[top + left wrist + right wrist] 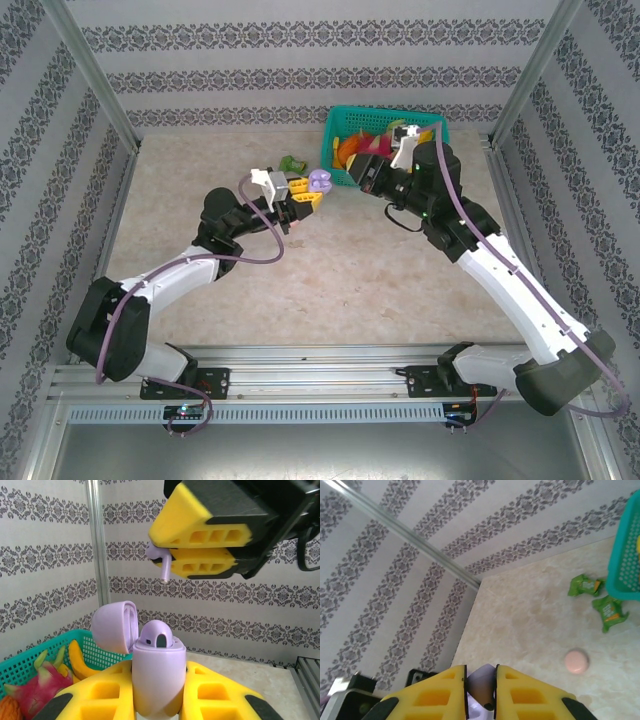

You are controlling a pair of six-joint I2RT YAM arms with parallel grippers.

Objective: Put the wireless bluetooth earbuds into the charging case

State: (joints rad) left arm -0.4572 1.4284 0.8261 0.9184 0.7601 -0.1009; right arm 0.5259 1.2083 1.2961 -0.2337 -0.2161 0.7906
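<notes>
My left gripper [157, 685] is shut on the pale purple charging case [157, 680], held upright with its lid [114, 627] swung open to the left. One purple earbud [156, 637] sits in the case with its head sticking out. Directly above, apart from the case, my right gripper [165, 555] is shut on a second purple earbud [162, 564], stem pointing down. The right wrist view has that earbud [482, 687] pinched between the yellow fingers [525, 695]. From above, both grippers meet near the case [320, 180], just left of the basket.
A teal basket [432, 128] of toy fruit stands at the back right, close to the right wrist. Two green crumpled wrappers [586, 585] lie on the table beside it, and a round pale pink case [576, 661] rests nearer. Patterned walls enclose the table.
</notes>
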